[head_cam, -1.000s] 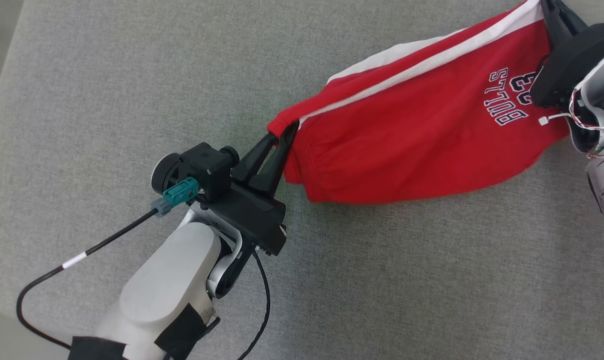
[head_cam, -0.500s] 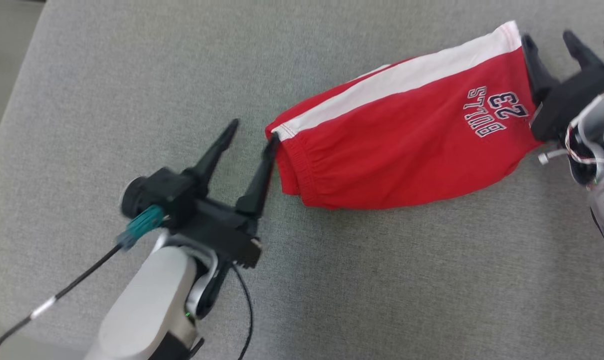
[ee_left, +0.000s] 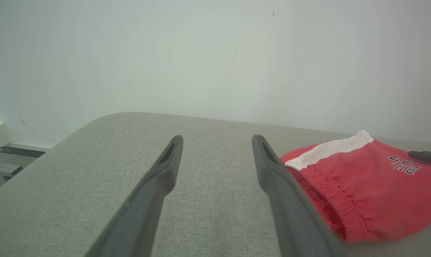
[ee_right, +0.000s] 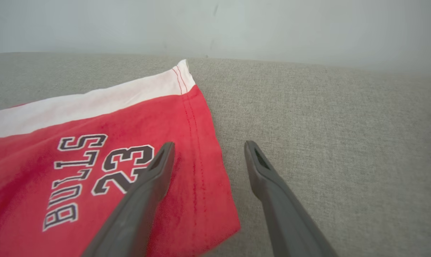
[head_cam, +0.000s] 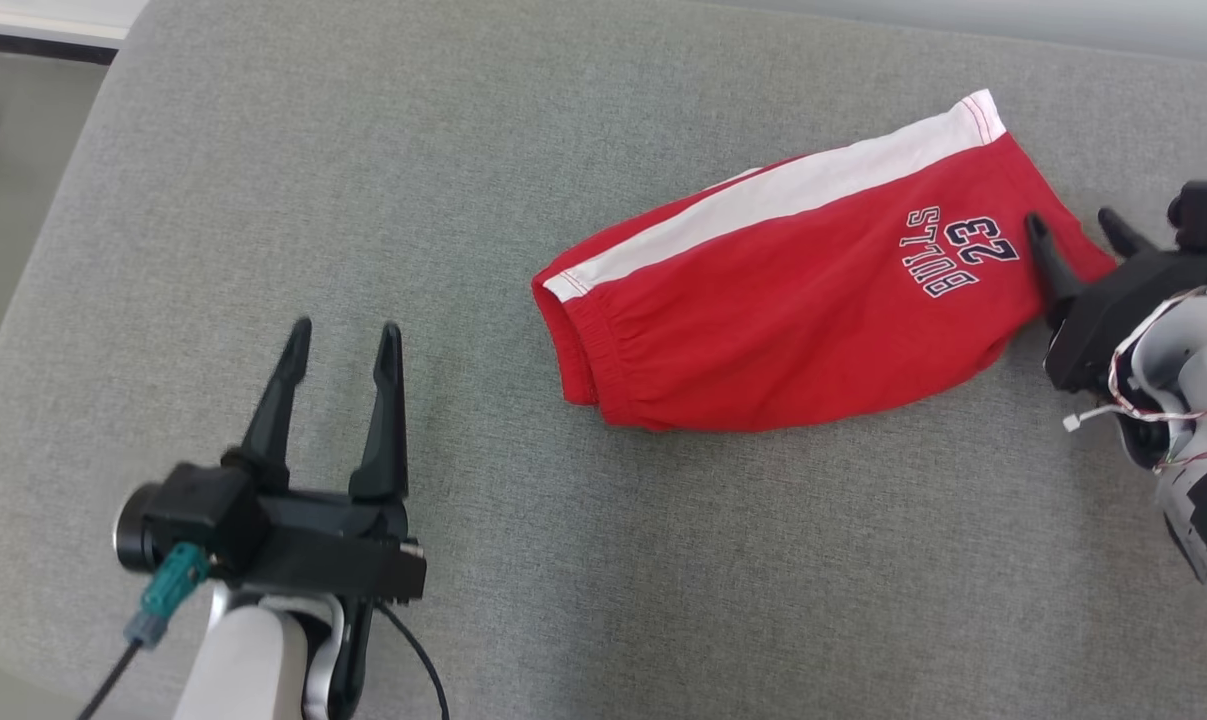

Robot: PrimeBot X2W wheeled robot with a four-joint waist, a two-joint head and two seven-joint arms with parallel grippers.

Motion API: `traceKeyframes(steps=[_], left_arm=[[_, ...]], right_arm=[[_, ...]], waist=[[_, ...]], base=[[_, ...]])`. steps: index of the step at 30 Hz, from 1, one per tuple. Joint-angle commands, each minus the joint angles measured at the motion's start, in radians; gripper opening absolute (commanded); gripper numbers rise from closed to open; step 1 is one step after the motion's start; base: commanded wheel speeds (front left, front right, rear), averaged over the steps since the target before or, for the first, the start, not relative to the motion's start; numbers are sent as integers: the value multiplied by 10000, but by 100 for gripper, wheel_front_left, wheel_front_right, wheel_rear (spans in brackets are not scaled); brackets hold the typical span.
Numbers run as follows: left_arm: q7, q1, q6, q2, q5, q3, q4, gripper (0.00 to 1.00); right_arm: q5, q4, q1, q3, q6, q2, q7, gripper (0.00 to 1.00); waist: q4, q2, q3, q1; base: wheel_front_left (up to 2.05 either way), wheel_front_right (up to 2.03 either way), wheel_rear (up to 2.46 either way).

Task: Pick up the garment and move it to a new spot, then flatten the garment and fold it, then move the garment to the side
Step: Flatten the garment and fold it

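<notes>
Our red garment (head_cam: pixel 783 300) lies on the grey surface (head_cam: pixel 363 150), its long axis slanting from the waistband (head_cam: pixel 588 350) at near left to the hem (head_cam: pixel 1008 150) at far right. Our right gripper (head_cam: pixel 1071 218) is nearer: jaws wide and empty, one finger over the hem corner, the other over bare surface. Our left gripper (head_cam: pixel 346 327), likewise spread and empty, sits well apart left of the waistband, fingers pointing away from us. We judge the folding isn't done, so gripping the hem corner and folding it in comes next
</notes>
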Motion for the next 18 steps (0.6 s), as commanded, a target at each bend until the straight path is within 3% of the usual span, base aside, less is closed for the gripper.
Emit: traceKeyframes(steps=[1,8,9,10,11,18], left_arm=[[-32,258,-5,-91,155,124,-24,100],[-32,775,-77,-249,209,463,-196,100],[-32,796,-83,-247,192,479,-202,100],[-32,821,-88,-249,101,460,-211,100],[-32,862,-90,-251,24,435,-214,100],[-32,1022,-70,-253,47,449,-220,100]], right_arm=[[106,131,137,57,-28,80,3,100],[357,715,278,209,-28,321,26,100],[398,762,295,241,-28,379,85,73],[465,779,327,275,-28,434,141,30],[527,788,371,301,-28,464,171,0],[977,620,605,343,-28,499,-414,0]], waist=[[30,0,-36,1],[185,0,-126,1],[198,0,-143,1],[203,0,-164,1],[201,0,-190,1],[-12,0,-554,1]], base=[[0,0,0],[0,0,0],[0,0,0],[0,0,0],[0,0,0],[0,0,0]])
